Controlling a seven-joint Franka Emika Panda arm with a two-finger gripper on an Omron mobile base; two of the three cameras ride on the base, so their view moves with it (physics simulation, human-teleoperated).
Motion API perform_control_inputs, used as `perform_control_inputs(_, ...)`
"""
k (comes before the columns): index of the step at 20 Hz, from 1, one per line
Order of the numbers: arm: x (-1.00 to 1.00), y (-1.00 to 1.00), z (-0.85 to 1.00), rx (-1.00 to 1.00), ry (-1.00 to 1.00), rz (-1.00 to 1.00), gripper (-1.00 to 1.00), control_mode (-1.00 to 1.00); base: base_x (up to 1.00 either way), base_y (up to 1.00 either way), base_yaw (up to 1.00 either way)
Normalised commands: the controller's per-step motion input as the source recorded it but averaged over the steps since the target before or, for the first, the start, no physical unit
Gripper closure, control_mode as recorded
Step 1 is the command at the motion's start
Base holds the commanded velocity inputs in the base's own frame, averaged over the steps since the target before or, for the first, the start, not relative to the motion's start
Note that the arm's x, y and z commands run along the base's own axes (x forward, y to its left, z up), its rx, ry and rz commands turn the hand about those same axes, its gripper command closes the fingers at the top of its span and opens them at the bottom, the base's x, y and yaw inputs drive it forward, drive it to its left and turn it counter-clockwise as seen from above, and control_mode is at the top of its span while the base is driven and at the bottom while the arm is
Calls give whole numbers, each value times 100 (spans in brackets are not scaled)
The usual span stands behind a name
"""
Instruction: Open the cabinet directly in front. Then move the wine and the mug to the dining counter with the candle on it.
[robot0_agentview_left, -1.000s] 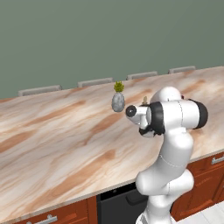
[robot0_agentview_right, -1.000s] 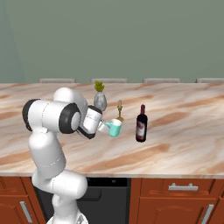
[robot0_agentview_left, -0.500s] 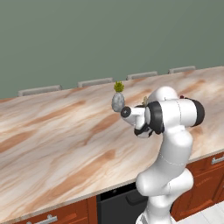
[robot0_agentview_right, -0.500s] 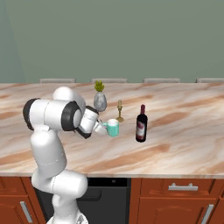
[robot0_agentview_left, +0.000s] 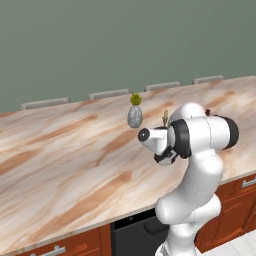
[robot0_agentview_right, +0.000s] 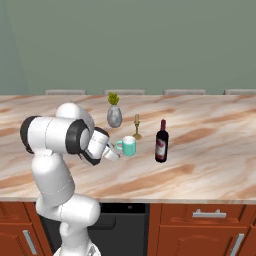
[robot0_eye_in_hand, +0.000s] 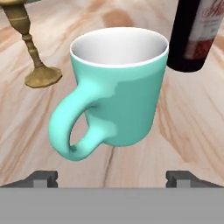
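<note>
The gripper is standing with its jaws wide apart and gripping nothing, the two dark fingertips showing low at either side of the hand view with clear space between them. Just ahead of the jaws, the teal mug is sitting upright on the dining counter, its white inside showing and its handle swinging out toward the left fingertip; it is lying beyond the fingertips rather than between them, and no finger is touching it as far as the hand view shows. In the right base view the same mug is standing just off the end of the hand. Farther on and off to the right of the jaws, the wine bottle is standing upright behind the mug, its red-and-white label partly showing; from the right base view the bottle is resting apart from the mug on the beige marble slab. Farther on to the left of the jaws, the brass candlestick is standing on its flared base, clear of the mug. Beyond it, the grey egg-shaped vase with its yellow-green plant is sitting farthest out, and the grey chair backs are lining the counter's far edge.
</note>
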Motion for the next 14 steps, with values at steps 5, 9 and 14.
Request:
perform_control_inputs(5,-25,1,41,7,2,0,-100,-100,0,0,0)
perform_control_inputs(9,-11,11,76,5,0,0,-100,-100,0,0,0)
perform_control_inputs(14,-2,22,97,1,0,0,-100,-100,0,0,0)
